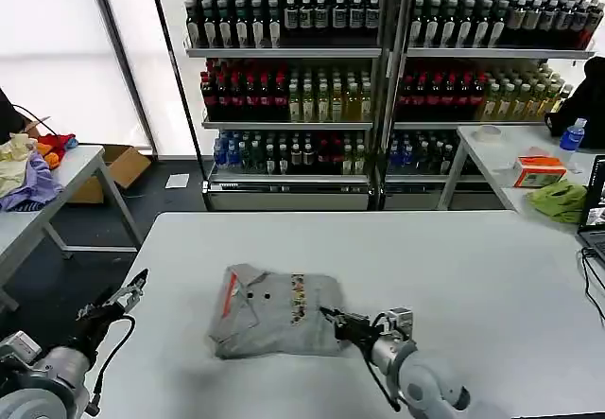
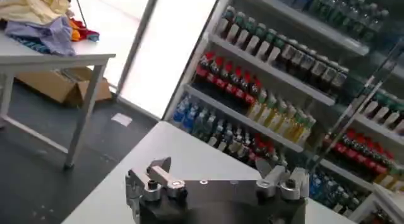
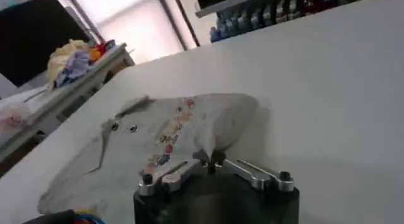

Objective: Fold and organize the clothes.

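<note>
Drink shelves (image 1: 293, 78) stood behind table (image 1: 492, 268); garment heap (image 1: 28, 168) on side table at left, well apart. Nothing near shirt (image 1: 274, 310), bare tabletop all round. Lay folded mid-table, grey, collar and chest print up. R gripper (image 1: 333, 319) pinched shut on shirt's right edge. L gripper (image 1: 132, 287) spread apart, off table's left edge.

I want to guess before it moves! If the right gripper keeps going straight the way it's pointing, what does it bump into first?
The grey polo shirt. The right gripper already sits at its edge, pinching a fold.
</note>
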Available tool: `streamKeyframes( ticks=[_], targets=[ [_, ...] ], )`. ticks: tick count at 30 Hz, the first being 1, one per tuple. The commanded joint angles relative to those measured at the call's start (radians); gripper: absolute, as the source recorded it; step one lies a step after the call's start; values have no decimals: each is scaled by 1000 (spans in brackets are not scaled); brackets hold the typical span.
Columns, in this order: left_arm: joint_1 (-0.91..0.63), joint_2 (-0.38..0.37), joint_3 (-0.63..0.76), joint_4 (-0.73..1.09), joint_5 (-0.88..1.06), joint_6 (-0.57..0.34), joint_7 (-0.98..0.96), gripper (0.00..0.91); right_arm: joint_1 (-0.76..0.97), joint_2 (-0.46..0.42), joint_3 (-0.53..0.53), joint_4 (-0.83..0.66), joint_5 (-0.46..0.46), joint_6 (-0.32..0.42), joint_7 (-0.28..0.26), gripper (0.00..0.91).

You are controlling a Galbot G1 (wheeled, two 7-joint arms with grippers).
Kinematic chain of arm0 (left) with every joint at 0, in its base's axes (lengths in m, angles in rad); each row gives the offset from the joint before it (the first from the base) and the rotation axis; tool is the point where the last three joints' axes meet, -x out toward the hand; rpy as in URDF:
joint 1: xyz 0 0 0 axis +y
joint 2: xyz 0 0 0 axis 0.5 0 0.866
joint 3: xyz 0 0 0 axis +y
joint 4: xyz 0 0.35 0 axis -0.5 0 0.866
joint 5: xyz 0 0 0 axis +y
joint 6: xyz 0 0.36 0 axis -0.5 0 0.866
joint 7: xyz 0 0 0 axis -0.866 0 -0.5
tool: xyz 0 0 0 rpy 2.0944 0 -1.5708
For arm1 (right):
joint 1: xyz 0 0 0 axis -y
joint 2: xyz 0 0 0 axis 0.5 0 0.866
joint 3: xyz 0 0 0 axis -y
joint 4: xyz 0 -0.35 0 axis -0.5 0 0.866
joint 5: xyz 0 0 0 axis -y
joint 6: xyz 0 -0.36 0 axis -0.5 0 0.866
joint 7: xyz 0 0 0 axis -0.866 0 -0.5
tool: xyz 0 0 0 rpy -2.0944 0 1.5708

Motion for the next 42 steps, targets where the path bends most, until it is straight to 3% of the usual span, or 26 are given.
streamKeyframes(
  ticks=[1, 2, 3, 7, 10, 13, 15, 20, 23, 26, 31, 32, 42],
  targets=[
    [1, -7, 17, -4, -11, 0, -1, 907, -97, -130, 194, 33, -89, -83, -73, 0],
    [3, -7, 19, -6, -11, 0, -3, 907, -108, -125, 203, 40, -116, -71, -79, 725],
    [3, -7, 19, -8, -11, 0, -4, 907, -122, -118, 218, 52, -141, -59, -86, 907],
    [8, -1, 13, -15, -16, 1, -9, 907, -161, -100, 262, 81, -237, -8, -102, 907],
    [9, 3, 9, -16, -20, 0, -13, 907, -166, -76, 269, 112, -362, 67, -110, 907],
    [10, 2, 12, -19, -21, 1, -17, 907, -133, -21, 224, 162, -436, 79, -47, 907],
    [7, -1, 18, -22, -20, 2, -21, 907, -94, 46, 154, 162, -482, 84, -13, 907],
    [7, -3, 28, -27, -18, 4, -29, 907, -14, 178, -55, 47, -587, 107, -7, 907],
    [10, -1, 17, -29, -18, 5, -25, 907, 3, 224, -109, -44, -642, 123, 16, 907],
    [14, -3, 11, -38, -20, 5, -24, 907, -31, 234, -97, -91, -647, 134, 70, 907],
    [17, -12, 17, -37, -19, 4, -23, 907, -120, 189, -39, -82, -728, 176, 98, 907],
    [13, -14, 23, -33, -18, 4, -24, 907, -144, 177, -25, -77, -735, 178, 124, 907],
    [-25, -14, 80, -10, 3, 5, -27, 907, -189, 168, 27, -4, -699, 201, 121, 907]
  ],
)
